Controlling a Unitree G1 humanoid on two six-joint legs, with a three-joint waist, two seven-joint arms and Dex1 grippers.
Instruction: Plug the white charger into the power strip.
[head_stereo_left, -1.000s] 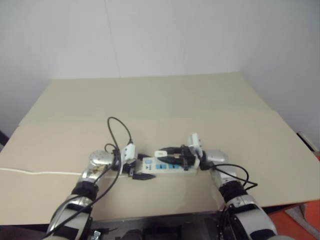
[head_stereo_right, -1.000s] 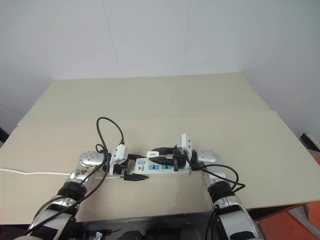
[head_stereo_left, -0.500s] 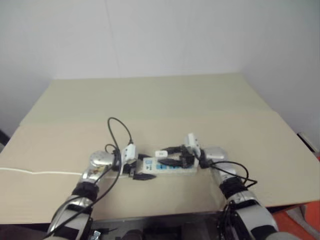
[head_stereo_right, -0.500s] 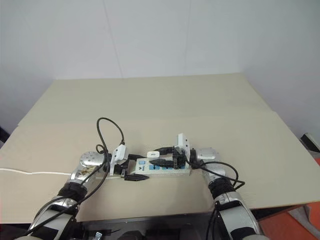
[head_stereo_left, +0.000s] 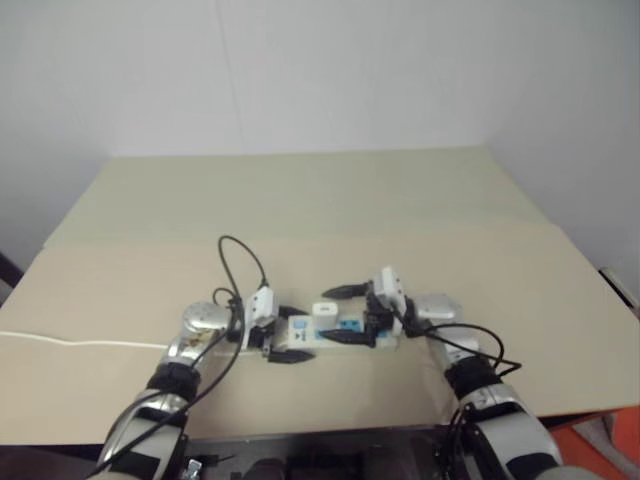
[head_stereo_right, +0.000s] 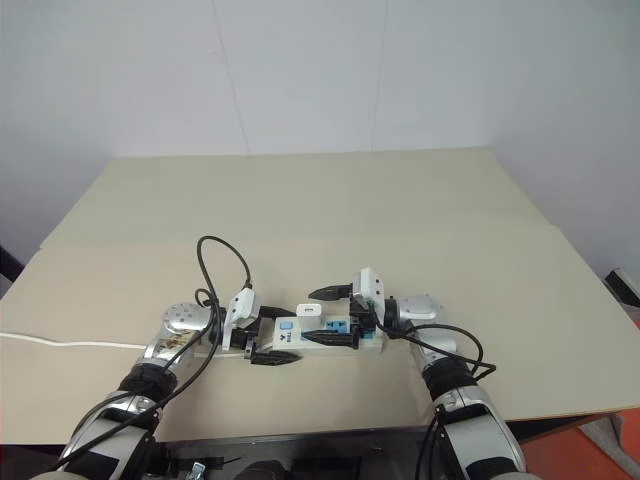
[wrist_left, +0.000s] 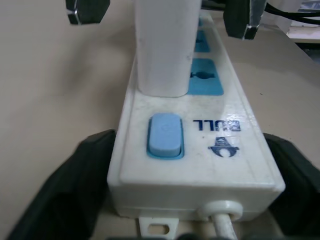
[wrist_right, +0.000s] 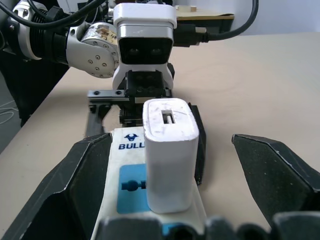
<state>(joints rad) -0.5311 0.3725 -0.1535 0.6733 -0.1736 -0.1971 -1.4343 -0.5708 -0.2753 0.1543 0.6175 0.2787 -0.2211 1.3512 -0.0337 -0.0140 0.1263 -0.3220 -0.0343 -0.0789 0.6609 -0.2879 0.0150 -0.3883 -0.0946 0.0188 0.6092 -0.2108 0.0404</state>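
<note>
While the white charger (wrist_right: 170, 155) stands in the power strip (wrist_left: 200, 145), its prongs are hidden; both claws, left (head_stereo_right: 272, 335) and right (head_stereo_right: 328, 315), are spread wide and empty.

The charger (head_stereo_left: 324, 309) stands upright in the power strip (head_stereo_left: 330, 332), which lies on the tabletop (head_stereo_left: 400, 210) between 2 claws.

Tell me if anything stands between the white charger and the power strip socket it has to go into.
Nothing visible does. The white charger already stands upright on the power strip, seated on the blue socket nearest the switch. The right end effector and left end effector are both open, fingers clear of it.
</note>
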